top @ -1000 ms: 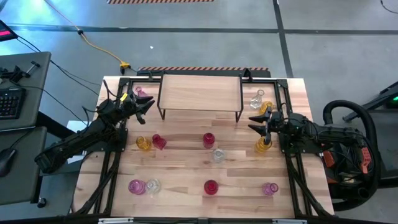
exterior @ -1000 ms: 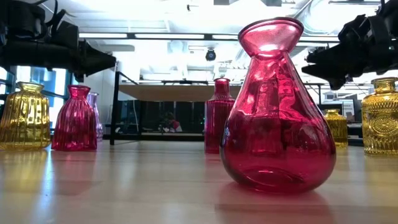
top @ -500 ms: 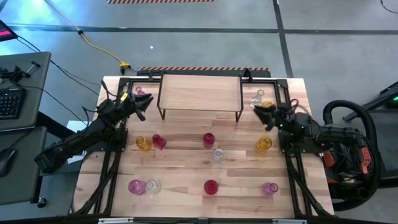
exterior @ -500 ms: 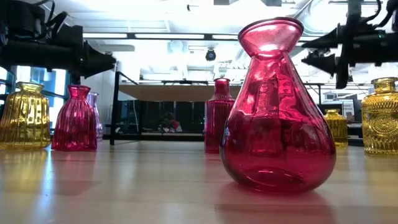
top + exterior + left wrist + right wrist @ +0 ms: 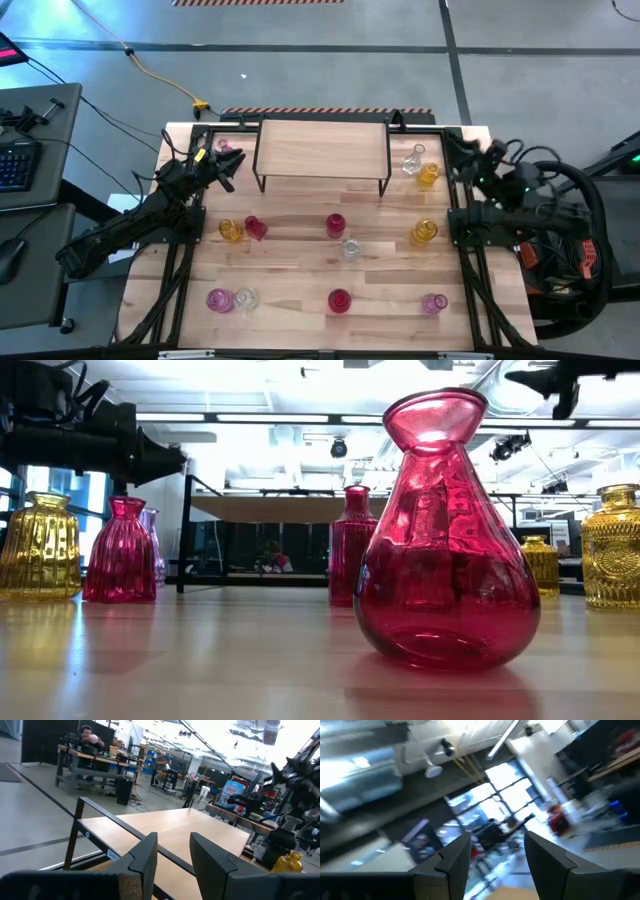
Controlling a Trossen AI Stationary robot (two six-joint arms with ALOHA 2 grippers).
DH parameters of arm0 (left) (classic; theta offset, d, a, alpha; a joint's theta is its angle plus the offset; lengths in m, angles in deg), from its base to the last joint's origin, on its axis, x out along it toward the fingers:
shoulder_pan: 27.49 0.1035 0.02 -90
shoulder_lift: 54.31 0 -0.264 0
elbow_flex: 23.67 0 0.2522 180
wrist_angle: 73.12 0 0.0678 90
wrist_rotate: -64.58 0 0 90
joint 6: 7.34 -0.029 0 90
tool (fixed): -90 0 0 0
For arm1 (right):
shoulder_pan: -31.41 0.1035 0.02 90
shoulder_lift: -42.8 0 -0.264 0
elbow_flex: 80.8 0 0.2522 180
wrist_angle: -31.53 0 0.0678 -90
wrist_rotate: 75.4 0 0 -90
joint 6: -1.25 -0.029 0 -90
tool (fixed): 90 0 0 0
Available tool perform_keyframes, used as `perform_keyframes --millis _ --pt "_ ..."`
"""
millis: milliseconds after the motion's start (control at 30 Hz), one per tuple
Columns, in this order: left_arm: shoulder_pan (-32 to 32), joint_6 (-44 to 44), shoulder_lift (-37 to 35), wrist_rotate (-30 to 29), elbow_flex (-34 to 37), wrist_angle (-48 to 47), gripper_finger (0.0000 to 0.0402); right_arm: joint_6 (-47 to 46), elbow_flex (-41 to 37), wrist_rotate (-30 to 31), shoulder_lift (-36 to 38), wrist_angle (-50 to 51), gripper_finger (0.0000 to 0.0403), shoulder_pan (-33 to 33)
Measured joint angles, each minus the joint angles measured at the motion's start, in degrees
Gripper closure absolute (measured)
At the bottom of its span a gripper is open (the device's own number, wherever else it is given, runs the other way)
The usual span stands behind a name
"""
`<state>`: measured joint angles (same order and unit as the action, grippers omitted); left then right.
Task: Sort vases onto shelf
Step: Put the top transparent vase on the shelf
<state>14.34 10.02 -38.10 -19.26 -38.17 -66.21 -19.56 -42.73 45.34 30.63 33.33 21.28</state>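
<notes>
The right gripper [image 5: 470, 160], jaws apart and empty, has retracted upward from the amber vase [image 5: 423, 232], leaving the shelf [image 5: 322, 150] unloaded.

Left arm came in from the near-left corner and stretched diagonally toward the far left of the table, with the left gripper [image 5: 228, 168] out at the end, pointing right and a bit far. From its wrist cam you could see both dark fingers [image 5: 145, 855] parallel with a clear gap between them, and nothing was in there.

Right arm was folded up over at the right edge, elbow bent, wrist tipped upward. The right gripper [image 5: 468, 152] sat out past the far-right side, raised high; in the low view it only poked in at the top right [image 5: 560, 378]. Its fingers [image 5: 452, 857] also stood apart, holding nothing.
</notes>
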Motion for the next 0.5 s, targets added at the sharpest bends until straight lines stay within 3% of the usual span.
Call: perform_keyframes --millis 200,500 --pt "0.0 0.0 0.0 -1.5 0.0 0.0 0.0294 1.3 17.7 4.6 -11.1 19.4 0.0233 -1.9" --pt "0.0 0.0 0.0 -1.6 0.0 -0.2 0.0294 1.8 45.7 5.4 -32.7 56.2 0.0233 -8.4"
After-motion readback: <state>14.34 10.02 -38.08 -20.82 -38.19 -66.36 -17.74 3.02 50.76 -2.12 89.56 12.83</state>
